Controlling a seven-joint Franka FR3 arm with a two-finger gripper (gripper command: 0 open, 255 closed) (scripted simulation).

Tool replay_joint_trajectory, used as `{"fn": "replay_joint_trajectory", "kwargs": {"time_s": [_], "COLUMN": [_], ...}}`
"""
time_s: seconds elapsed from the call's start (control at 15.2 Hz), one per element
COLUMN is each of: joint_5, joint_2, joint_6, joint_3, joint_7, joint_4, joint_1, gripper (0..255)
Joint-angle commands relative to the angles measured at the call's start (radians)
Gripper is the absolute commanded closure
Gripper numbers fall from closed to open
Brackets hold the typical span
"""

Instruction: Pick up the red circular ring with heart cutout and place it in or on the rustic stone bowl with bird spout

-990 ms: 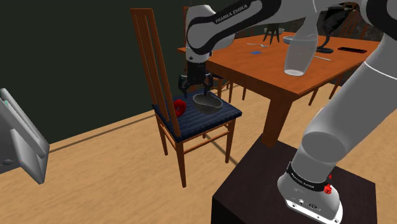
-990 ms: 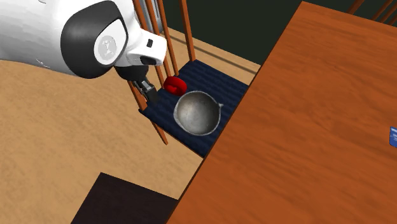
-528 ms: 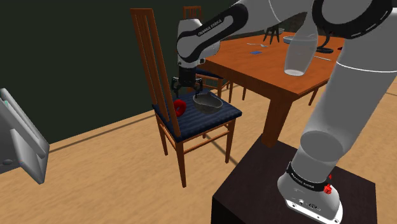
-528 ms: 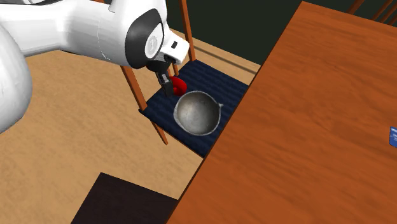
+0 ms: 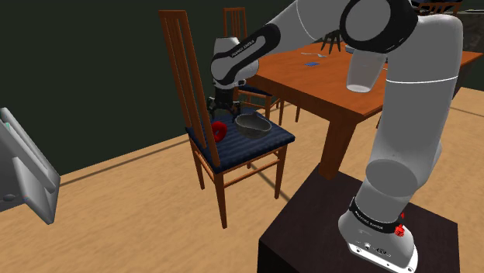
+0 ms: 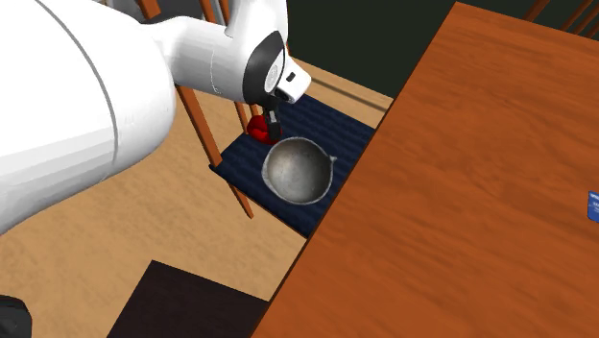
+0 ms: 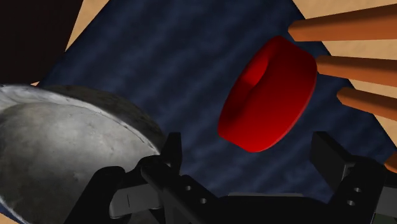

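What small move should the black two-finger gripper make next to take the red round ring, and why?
Probably lower over the red round ring before closing. The black gripper is open, fingers apart and not touching the ring, which rests on the dark blue chair cushion beside the grey stone bowl.

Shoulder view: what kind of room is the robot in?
Probably a dining room in a house: a wooden table, a high-backed chair with a blue seat, and a wooden floor.

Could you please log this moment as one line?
stage: pre-grasp | pincer: open, over red ring, not holding | grey bowl: beside ring on blue chair seat
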Motion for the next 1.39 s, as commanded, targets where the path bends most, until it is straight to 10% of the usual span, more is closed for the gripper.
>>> {"fn": "replay_joint_trajectory", "kwargs": {"time_s": [0.0,0.79,0.86,1.32], "joint_5": [-0.003,-0.010,-0.010,-0.009], "joint_2": [0.015,0.052,0.051,0.050], "joint_6": [0.022,0.072,0.072,0.071], "joint_3": [-0.001,-0.001,-0.001,-0.001], "joint_7": [0.007,0.011,0.012,0.012], "joint_4": [-0.006,-0.020,-0.020,-0.021], "joint_1": [0.002,0.005,0.006,0.006], "gripper": [0,0,255,255]}}
